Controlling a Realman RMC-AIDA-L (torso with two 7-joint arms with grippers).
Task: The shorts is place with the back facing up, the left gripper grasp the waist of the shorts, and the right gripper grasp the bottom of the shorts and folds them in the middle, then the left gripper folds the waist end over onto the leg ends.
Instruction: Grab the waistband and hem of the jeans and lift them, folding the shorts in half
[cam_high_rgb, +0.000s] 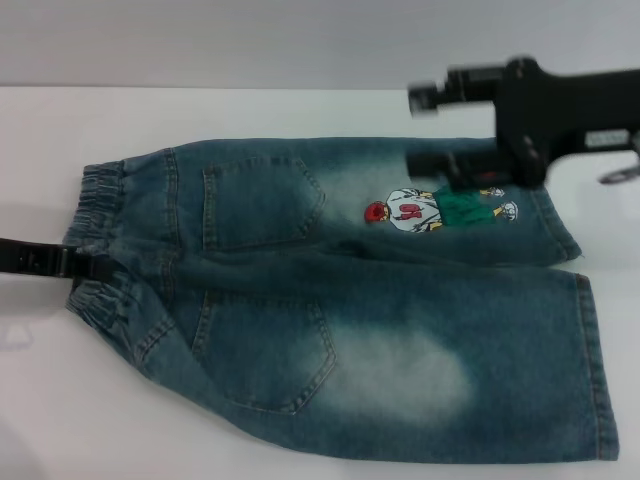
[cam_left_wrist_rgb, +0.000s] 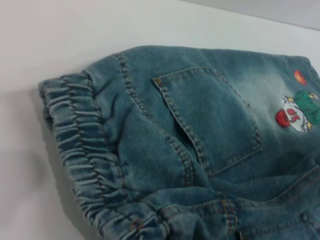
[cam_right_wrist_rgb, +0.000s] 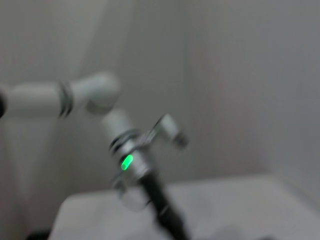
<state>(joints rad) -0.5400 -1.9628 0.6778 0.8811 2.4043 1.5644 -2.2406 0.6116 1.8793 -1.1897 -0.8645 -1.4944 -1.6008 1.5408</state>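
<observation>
The blue denim shorts (cam_high_rgb: 380, 330) lie flat on the white table, back pockets up, elastic waist (cam_high_rgb: 100, 195) to the left and leg ends to the right. My left gripper (cam_high_rgb: 75, 264) reaches in from the left edge and sits at the middle of the waist, where the band looks puckered. The left wrist view shows the waist (cam_left_wrist_rgb: 80, 140) and a back pocket (cam_left_wrist_rgb: 210, 115) close up. My right gripper (cam_high_rgb: 428, 130) hovers open above the far leg near a cartoon patch (cam_high_rgb: 420, 210), holding nothing.
White table (cam_high_rgb: 250, 110) surrounds the shorts, with bare surface behind and to the left. The near leg's hem (cam_high_rgb: 598, 370) lies close to the right edge of the head view. The right wrist view shows the left arm (cam_right_wrist_rgb: 130, 160) with a green light.
</observation>
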